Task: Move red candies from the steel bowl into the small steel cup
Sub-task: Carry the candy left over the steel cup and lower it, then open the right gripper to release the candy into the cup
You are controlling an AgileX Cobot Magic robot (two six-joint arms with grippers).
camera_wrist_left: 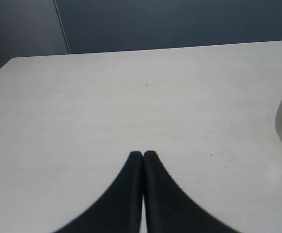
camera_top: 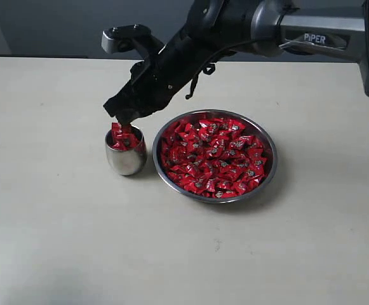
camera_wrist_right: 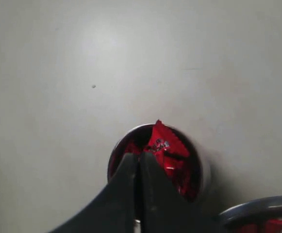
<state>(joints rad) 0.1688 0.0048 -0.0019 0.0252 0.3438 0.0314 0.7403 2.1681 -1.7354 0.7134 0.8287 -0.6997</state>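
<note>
A pale table (camera_top: pixel 57 241) carries everything. The black right arm (camera_top: pixel 235 25) reaches in from the far right corner and slants down across the middle. Near the middle of the table sits the steel bowl (camera_top: pixel 274 166), heaped with red candies (camera_top: pixel 214 155). The small cup (camera_top: pixel 126 162) stands upright just beside the bowl, on the side toward the left edge, with a few more candies piled above its rim.

The right gripper (camera_top: pixel 124 121) hangs right over the cup's mouth with its fingers pressed together. One candy (camera_wrist_right: pixel 162 141) stands on end at their tips; whether they pinch its wrapper I cannot tell. The left gripper (camera_wrist_left: pixel 143 154) is also closed and holds nothing, high over bare table with the cup off to one side.
</note>
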